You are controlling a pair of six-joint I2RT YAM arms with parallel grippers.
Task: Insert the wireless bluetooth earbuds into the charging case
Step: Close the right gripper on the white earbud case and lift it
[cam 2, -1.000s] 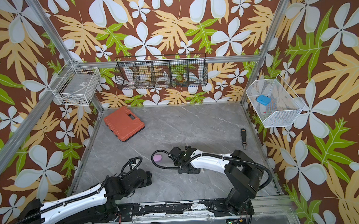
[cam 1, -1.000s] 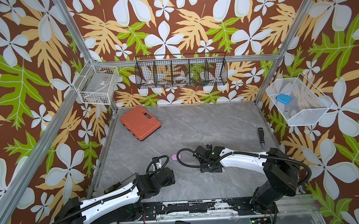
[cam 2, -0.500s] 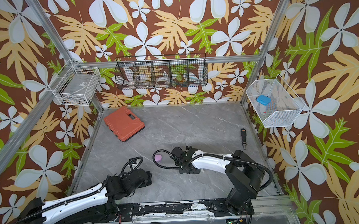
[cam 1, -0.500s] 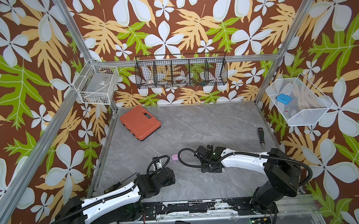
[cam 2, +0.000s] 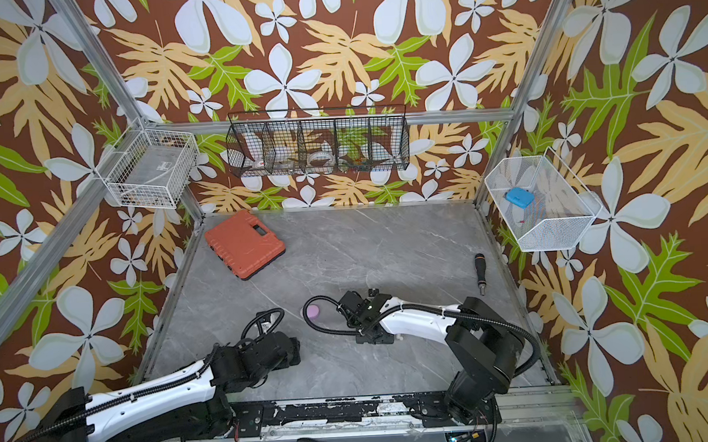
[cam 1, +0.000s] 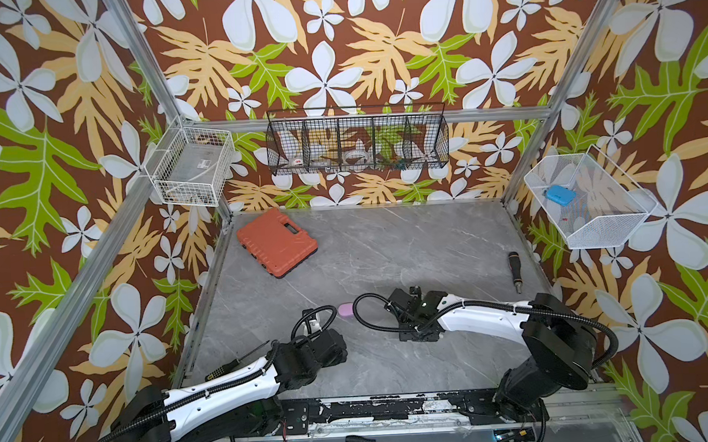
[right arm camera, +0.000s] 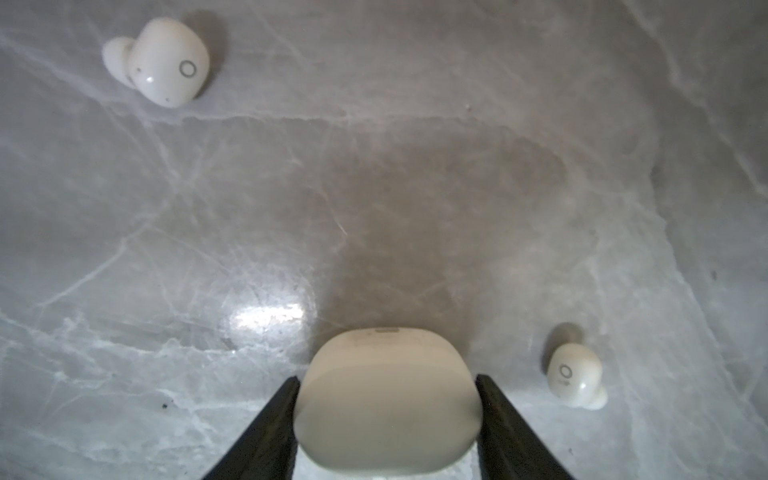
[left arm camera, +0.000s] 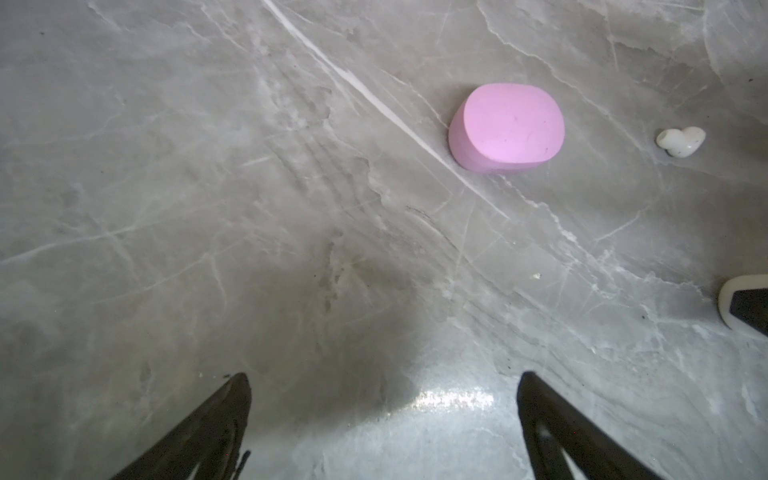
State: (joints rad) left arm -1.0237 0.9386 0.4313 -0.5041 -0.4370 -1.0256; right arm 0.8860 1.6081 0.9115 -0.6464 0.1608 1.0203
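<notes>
A white pebble-shaped charging case (right arm camera: pixel 386 399) lies closed on the grey table between the fingers of my right gripper (right arm camera: pixel 387 379), and both fingers touch its sides. Two white earbuds rest on the table, one (right arm camera: pixel 166 62) far ahead of the case and one (right arm camera: pixel 575 376) close beside it. In both top views the right gripper (cam 1: pixel 405 311) (cam 2: pixel 359 309) hides the white case. A lilac-pink case (left arm camera: pixel 507 126) (cam 1: pixel 345 309) lies closed just left of it. My left gripper (left arm camera: pixel 383 375) (cam 1: pixel 334 352) is open over bare table, short of the pink case. One white earbud (left arm camera: pixel 681 141) shows beyond it.
An orange tool case (cam 1: pixel 276 242) lies at the back left. A black driver handle (cam 1: pixel 515 269) lies by the right wall. Wire baskets hang on the walls: white (cam 1: pixel 191 168), black (cam 1: pixel 356 141) and white mesh (cam 1: pixel 588 201). A screwdriver (cam 1: pixel 372 441) lies on the front rail.
The right gripper's fingers have come together onto the white case. Both arms have stayed almost where they were.
</notes>
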